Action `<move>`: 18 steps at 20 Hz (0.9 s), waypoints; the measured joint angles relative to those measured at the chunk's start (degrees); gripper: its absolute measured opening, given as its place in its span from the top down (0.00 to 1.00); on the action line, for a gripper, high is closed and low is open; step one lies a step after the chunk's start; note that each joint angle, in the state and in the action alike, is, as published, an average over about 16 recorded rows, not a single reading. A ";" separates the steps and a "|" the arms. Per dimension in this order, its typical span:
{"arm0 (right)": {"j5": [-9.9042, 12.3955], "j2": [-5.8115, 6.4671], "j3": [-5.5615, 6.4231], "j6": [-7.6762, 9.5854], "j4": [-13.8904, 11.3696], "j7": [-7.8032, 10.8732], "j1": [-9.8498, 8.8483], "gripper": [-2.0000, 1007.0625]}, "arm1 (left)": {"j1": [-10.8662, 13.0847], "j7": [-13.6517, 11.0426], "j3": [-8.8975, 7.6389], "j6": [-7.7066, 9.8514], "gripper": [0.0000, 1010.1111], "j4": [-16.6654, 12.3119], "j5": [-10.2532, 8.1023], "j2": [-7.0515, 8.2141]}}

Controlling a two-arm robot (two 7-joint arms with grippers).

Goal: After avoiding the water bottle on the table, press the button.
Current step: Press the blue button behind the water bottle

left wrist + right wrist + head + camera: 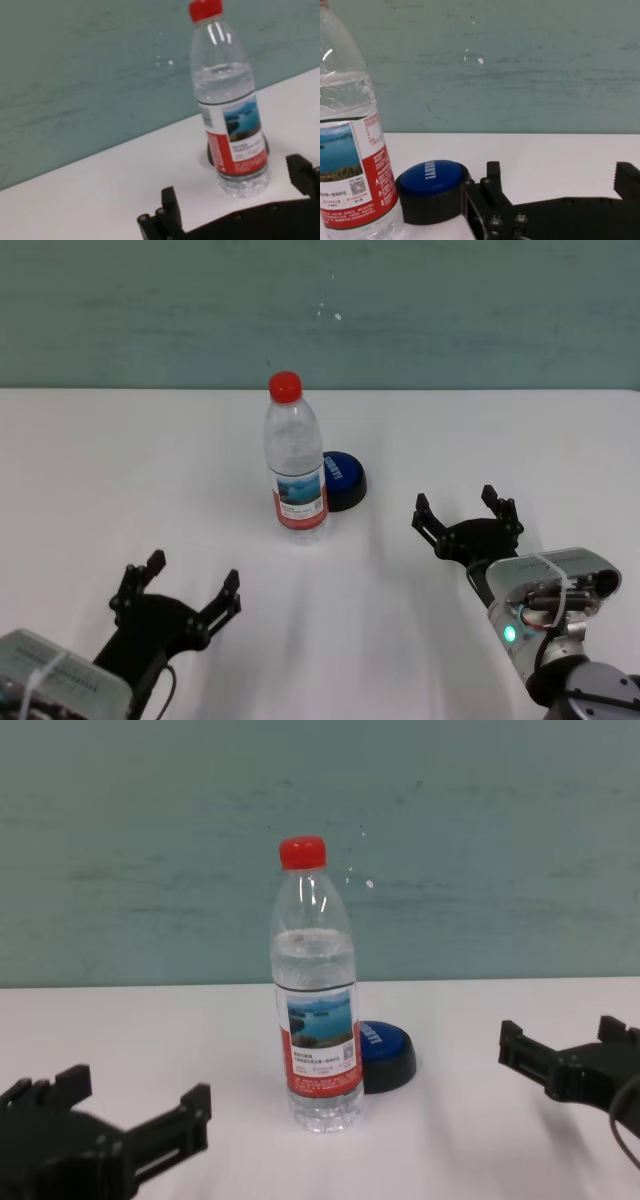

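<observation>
Water bottle (295,455) upright on table (120,470), red cap on, partly filled with clear water; button (342,479) just behind it, touching or nearly; right gripper (467,513) fingers spread wide, empty, beside button; left gripper (178,590) wide, empty, well short of bottle.

- The scene is evenly and brightly lit; the white table (120,470) reads clean, without blown-out patches.
- Soft, pale shadows fall on the table toward the robot beneath the water bottle (295,460) and both grippers, suggesting diffuse overhead light.
- Small highlights glint on the clear plastic shoulder of the water bottle in the left wrist view, and a faint sheen lies on the button (431,176).
- The head view is slightly soft and grainy; the right gripper's housing nearest the lens is fairly sharp.
- The wall (150,840) shows a mottled, streaky green tone.
</observation>
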 joint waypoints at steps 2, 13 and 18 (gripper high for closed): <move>0.00 0.00 0.00 0.00 0.00 0.00 0.00 0.00 | 0.86 -1.15 -0.28 -1.03 0.01 -0.31 -0.05 0.60; 0.00 0.00 0.00 0.00 0.00 0.00 0.00 0.00 | 4.08 -7.51 -3.41 -8.84 0.01 0.43 -3.50 4.92; 0.00 0.00 0.00 0.00 0.00 0.00 0.00 0.00 | 4.76 -9.65 -4.94 -11.68 0.01 1.49 -5.43 7.00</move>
